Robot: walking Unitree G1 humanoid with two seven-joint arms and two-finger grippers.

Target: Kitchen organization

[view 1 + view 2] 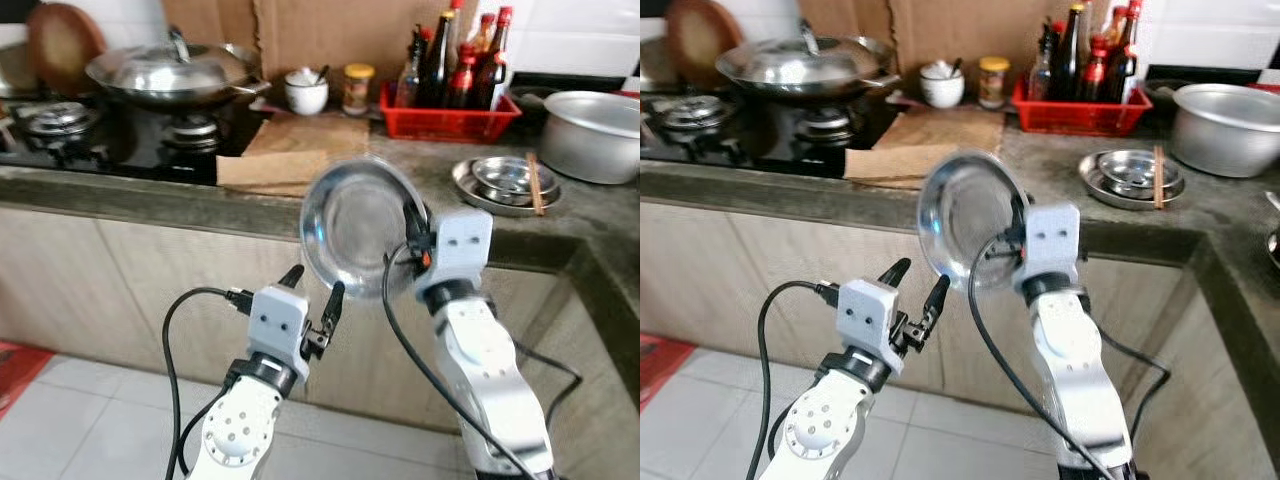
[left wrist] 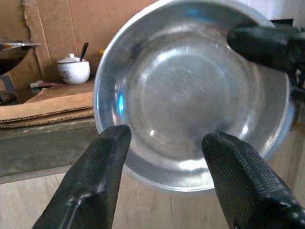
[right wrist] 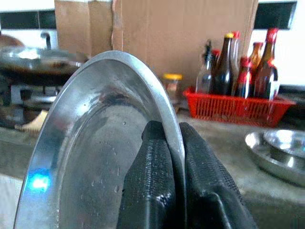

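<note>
Empty steel plate (image 1: pixel 360 225) in right tool (image 1: pixel 418 232)

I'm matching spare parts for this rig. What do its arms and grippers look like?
Both arms are white. Each wrist carries a boxy pale-grey housing with two small dark holes. The left gripper and right gripper each have two long black fingers with finely ribbed pads. Black cables loop loosely from each housing down along the forearm. The left forearm has a round plate with small holes.
</note>
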